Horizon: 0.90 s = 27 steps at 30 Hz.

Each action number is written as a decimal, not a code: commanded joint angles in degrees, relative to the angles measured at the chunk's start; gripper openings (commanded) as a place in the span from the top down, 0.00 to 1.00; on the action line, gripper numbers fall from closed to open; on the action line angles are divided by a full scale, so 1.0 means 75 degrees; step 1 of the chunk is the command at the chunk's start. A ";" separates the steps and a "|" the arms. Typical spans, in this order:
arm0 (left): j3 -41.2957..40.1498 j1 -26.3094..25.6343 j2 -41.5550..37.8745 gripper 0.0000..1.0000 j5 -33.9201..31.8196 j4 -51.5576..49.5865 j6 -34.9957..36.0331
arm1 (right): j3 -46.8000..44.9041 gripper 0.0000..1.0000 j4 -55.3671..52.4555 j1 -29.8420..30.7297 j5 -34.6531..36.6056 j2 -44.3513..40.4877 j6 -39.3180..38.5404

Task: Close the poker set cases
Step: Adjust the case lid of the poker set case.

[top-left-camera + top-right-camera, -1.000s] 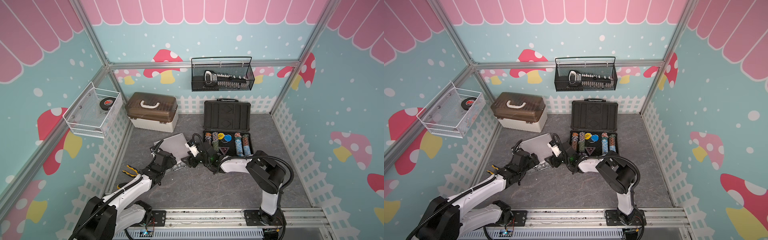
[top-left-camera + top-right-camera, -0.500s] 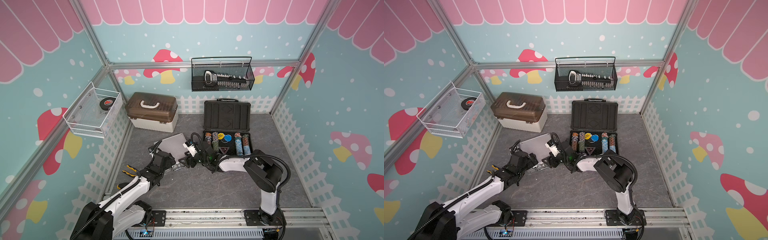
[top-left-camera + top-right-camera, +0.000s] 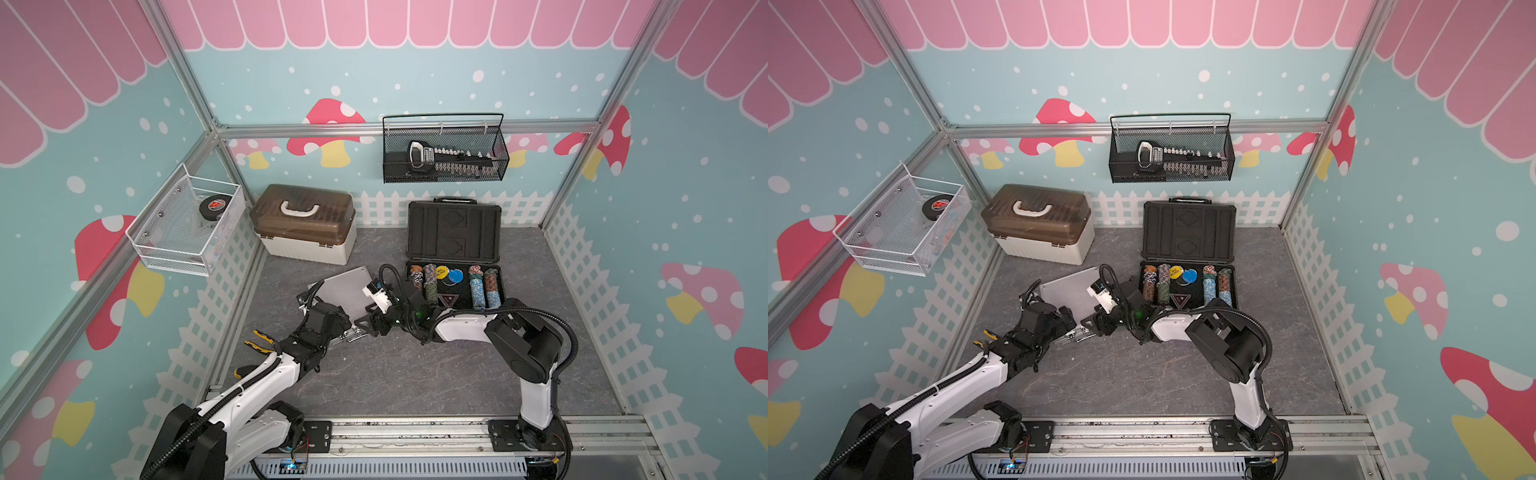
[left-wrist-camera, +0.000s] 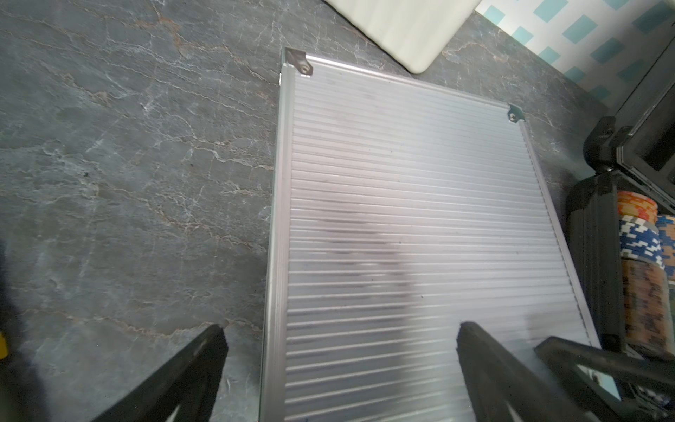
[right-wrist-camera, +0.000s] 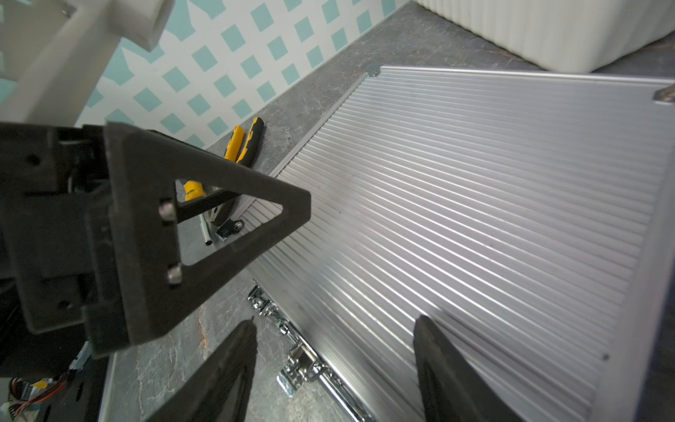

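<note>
Ribbed silver aluminium: the small poker case (image 3: 347, 286) lies flat on the grey floor (image 3: 374, 374) just in front of the brown-lidded white storage box (image 3: 305, 220). It is skewed to the box, and both top views show its lid down on its base (image 3: 1071, 291). Chrome latches (image 5: 292, 350) line the case edge farthest from the box and jut onto the floor; fastened or not, I cannot tell. The left gripper (image 4: 339, 327) hovers low over the end of the case away from the box, its fingers (image 4: 204, 350) spread wide and grasping nothing. One is above bare floor, the other above the ribbed lid. The right gripper (image 5: 334, 323) sits just beside it at the latch edge, fingers (image 5: 233, 350) likewise parted with nothing between them but that edge. One finger is over the floor by the latches, the other over the lid. Whether any finger touches metal I cannot tell. In a top view the two grippers nearly meet tip to tip (image 3: 372, 322). The larger dark-grey case (image 3: 453, 232) stands to the box's right against the same back fence, its lid upright and fully open. Poker chips (image 3: 432, 286) lie in rows in the base. Yellow-and-black pliers (image 3: 257, 338) lie on the floor well out from the box, beyond the left arm.
</note>
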 commanded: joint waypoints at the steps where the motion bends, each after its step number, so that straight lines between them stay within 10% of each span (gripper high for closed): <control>1: 0.0107 0.0048 -0.0102 0.01 -0.0093 0.0026 0.0010 | -0.0028 0.32 -0.0764 0.0071 -0.0105 0.0289 -0.0077; 13: 0.0145 0.0043 0.0015 0.01 -0.0055 0.0092 0.0049 | -0.1110 0.28 -0.1435 -0.0020 0.1899 -0.1392 -0.0470; 27: 0.0154 0.0049 0.0033 0.01 -0.0031 0.0110 0.0085 | -0.1095 0.28 -0.1436 -0.0102 0.1261 -0.0998 -0.0833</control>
